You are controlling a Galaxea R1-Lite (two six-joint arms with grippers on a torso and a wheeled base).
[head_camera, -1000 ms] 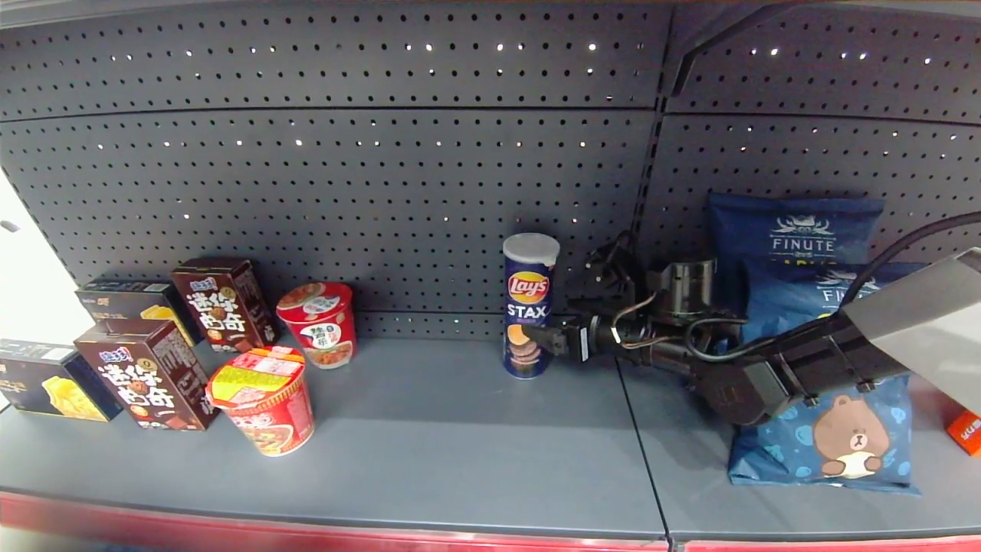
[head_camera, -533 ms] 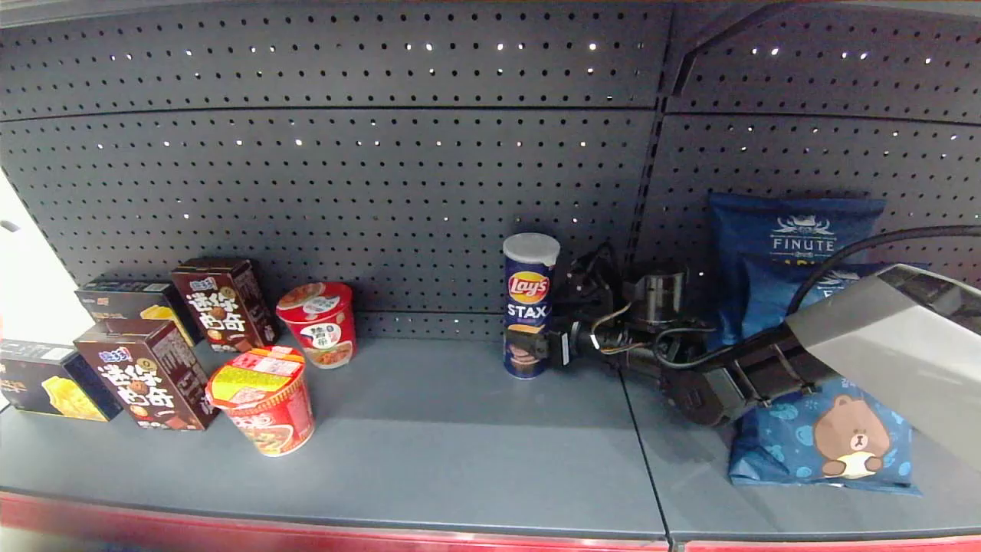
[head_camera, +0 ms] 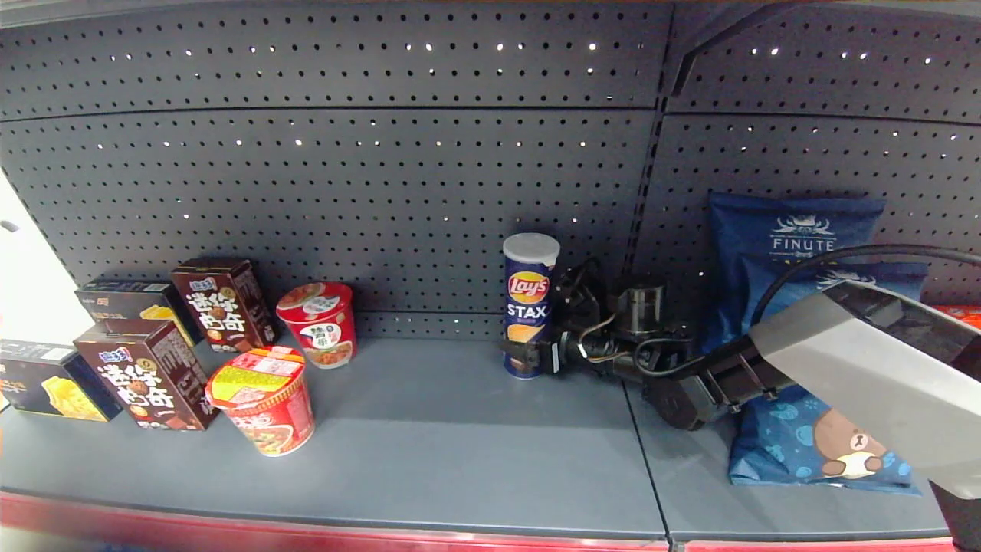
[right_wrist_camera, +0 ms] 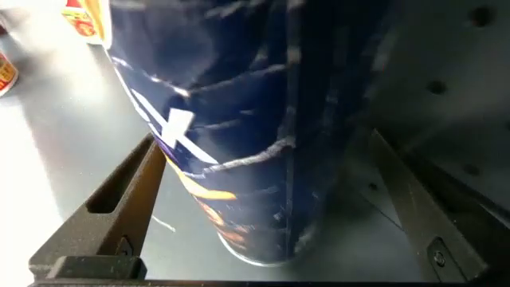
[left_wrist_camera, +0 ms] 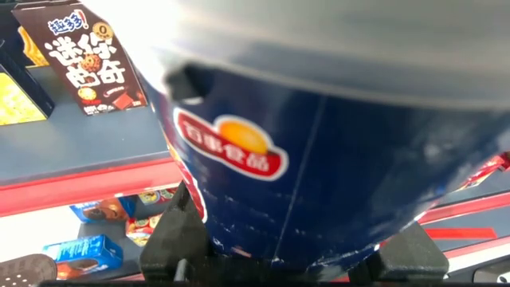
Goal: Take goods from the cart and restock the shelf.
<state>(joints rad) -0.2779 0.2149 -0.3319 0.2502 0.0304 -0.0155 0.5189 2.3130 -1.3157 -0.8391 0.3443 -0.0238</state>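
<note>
One tall dark-blue crisp canister (head_camera: 530,303), grey lid, stands upright at the back edge of the grey shelf (head_camera: 429,452); label: red-and-yellow roundel over white lettering. Right gripper (head_camera: 525,356) sits level, fingers spread either side of its base. Left gripper (left_wrist_camera: 291,259) clamps a dark-blue round-sided pack (left_wrist_camera: 335,159) bearing a red oval logo.

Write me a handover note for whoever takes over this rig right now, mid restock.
Right gripper: open, fingers straddling the base of the chip can, which stands upright on the shelf near the back panel.
Left gripper: shut on a blue package.
Done: chip can is on the shelf.
Left: close the right gripper on the chip can, shift it, let go and back the arm out, then shelve the blue package.
</note>
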